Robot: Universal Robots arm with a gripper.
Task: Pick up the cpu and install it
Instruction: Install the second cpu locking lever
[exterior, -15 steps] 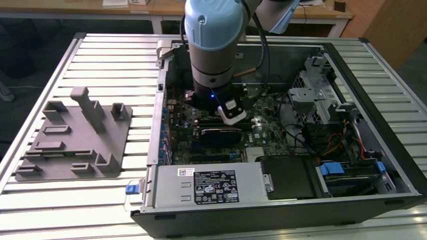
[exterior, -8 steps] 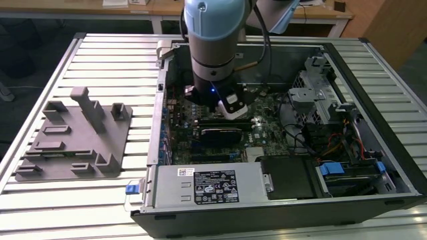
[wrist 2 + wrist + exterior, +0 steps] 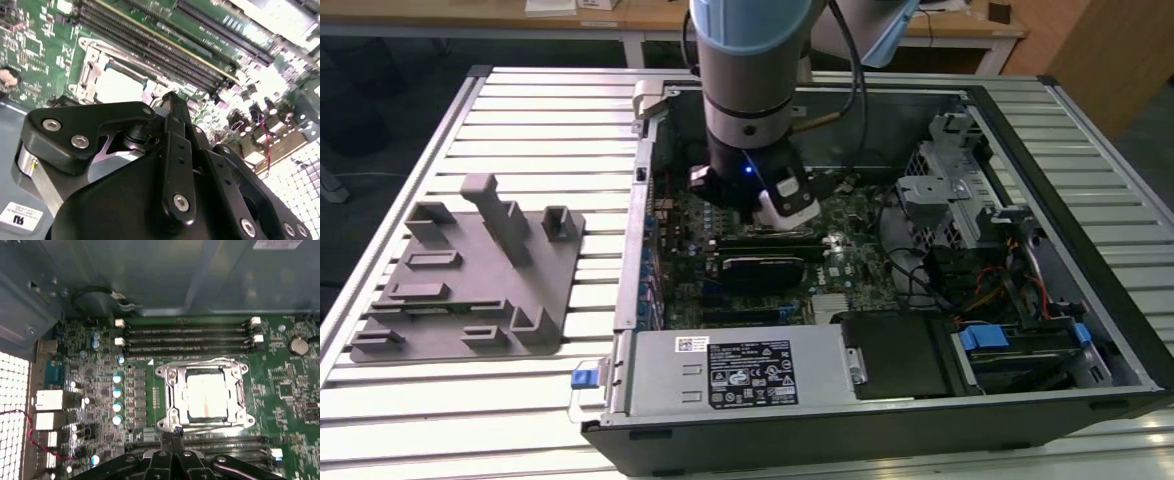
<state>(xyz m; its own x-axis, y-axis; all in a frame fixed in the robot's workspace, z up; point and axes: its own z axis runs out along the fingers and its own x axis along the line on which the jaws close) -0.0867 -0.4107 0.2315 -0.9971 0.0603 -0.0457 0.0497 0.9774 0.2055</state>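
Your pincer (image 3: 172,436) hangs low inside the open computer case (image 3: 1067,150), its fingers drawn together to a narrow tip with nothing between them in both wrist views, poised just beside one edge of the socket frame (image 3: 167,374) on the motherboard (image 3: 280,385). The cpu (image 3: 206,396) already lies flat in that socket, its pale metal top showing through the frame's window, with the memory slots (image 3: 185,332) running along the far side. Judge it as a light, rigid, thin plate: smooth and slippery on top, with nothing to give under pressure, and most likely delicate on its underside and in the socket beneath. If you have to handle it, take it by two opposite edges, level, and with gentle force; any tilt or sliding could well damage the contacts. Outside the case, on the slatted table (image 3: 494,120), the grey plastic tray (image 3: 467,275) with upright posts stands well apart at the exterior view's left.
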